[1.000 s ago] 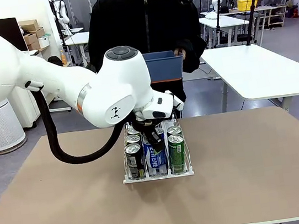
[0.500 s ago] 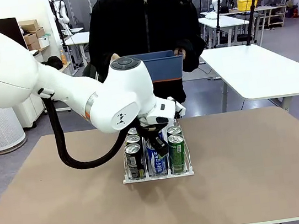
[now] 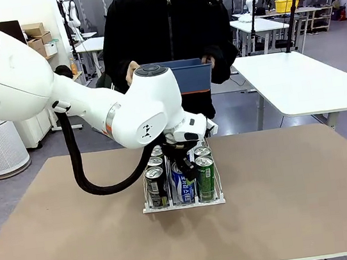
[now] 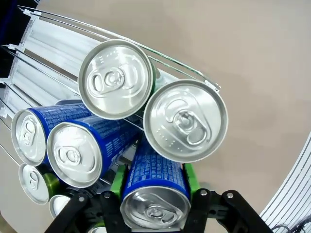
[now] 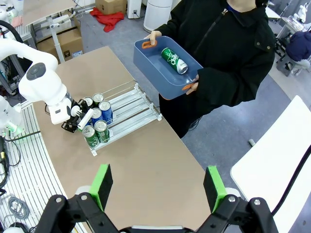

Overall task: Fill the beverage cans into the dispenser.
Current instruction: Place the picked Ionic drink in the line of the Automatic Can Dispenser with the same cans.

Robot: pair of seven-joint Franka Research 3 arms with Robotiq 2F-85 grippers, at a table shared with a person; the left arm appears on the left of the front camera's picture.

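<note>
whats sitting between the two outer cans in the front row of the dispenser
A blue can in the middle lane, gripped by the left hand; the front view shows it.

Glossy metal beverage cans [image 4: 114,79], bright wire-railed dispenser [image 4: 46,48], matt brown tabletop [image 3: 297,183], smooth blue plastic tub [image 3: 191,79].

The clear-walled, white-based dispenser [image 3: 184,204] sits mid-table. Upright cans crowd its near end: a black can [image 3: 156,185] in the left lane, a blue can [image 3: 180,184] in the middle and a green can [image 3: 205,177] on the right, with more behind. A second green can [image 5: 173,60] lies on its side in the blue tub [image 5: 146,57].
</note>
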